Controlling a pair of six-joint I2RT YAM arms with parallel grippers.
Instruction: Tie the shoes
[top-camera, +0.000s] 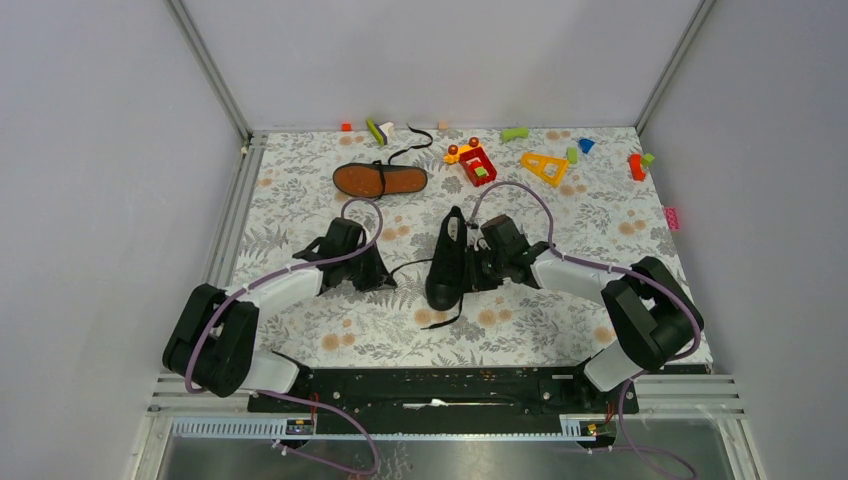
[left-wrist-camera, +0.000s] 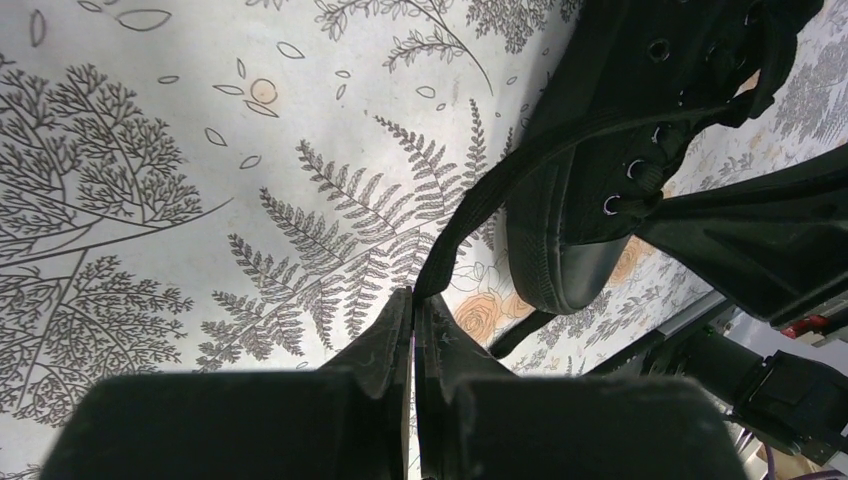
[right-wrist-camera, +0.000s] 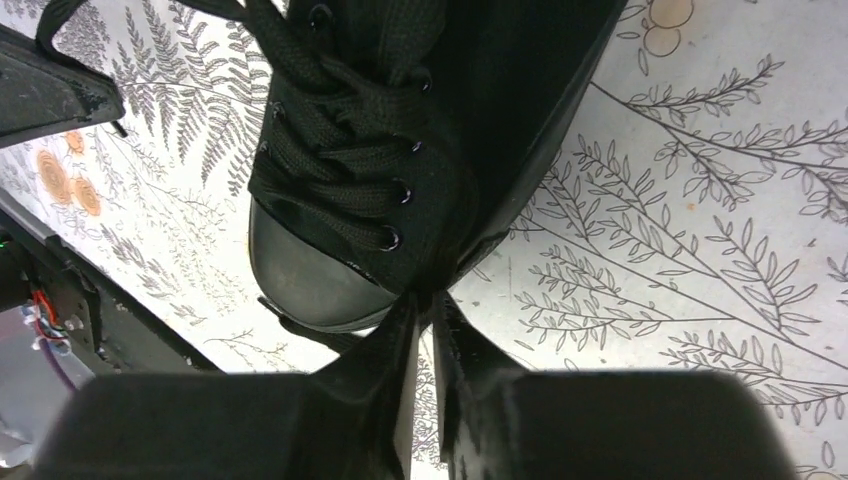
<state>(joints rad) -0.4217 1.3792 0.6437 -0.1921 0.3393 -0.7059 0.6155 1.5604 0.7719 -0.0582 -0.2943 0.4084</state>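
Your left hand (left-wrist-camera: 413, 300) is low and angled inward, fingers clamped on a thin black lace (left-wrist-camera: 520, 170) of the black canvas low-top sneaker (top-camera: 447, 262) mid-table. Your right hand (right-wrist-camera: 425, 305), opposite, is pinched together on the other lace end (right-wrist-camera: 438, 285). The second black sneaker (top-camera: 380, 180) lies farther back, orange-brown sole showing. Fern-print table (top-camera: 600, 210), grey walls.

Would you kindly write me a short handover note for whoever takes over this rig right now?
Left gripper: shut on a lace of the upright shoe, drawn out to the shoe's side.
Right gripper: shut on the other lace, close against the shoe.
Second shoe: upside down farther back, sole showing, lace loose.
Done: both laces gripped; no knot visible.
Left: cross, knot and bow this shoe, then the second.
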